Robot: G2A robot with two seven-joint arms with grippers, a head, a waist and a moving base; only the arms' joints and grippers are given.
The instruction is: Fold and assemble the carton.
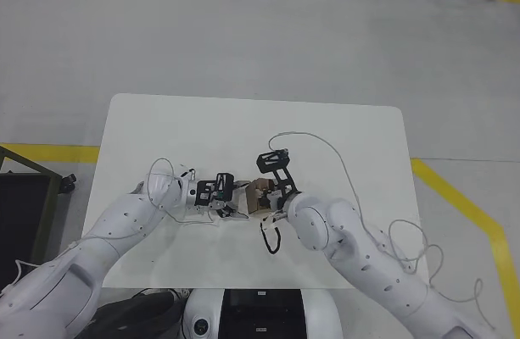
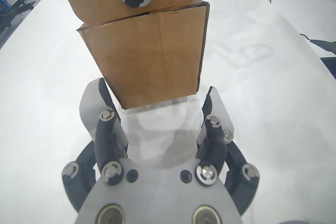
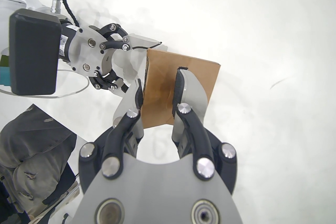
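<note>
brown carton (image 2: 155,51), left gripper (image 2: 155,87) apparently spread around it, right gripper (image 3: 159,77) atop

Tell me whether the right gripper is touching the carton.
Touching. In the left wrist view, one jaw of the right gripper presses its tip onto the carton at the fold below the raised flap.

The carton (image 2: 155,57) is seen in plain brown cardboard, unprinted, against a white table (image 1: 243,127). The left gripper (image 2: 155,87) and the right gripper (image 3: 160,83) are finished in silver-white metal with black pads and black links. Around the table, pale grey floor (image 1: 243,51) is crossed by yellow lines (image 1: 472,208). Beside the table, a dark frame (image 1: 26,167) edged in olive green is seen.
</note>
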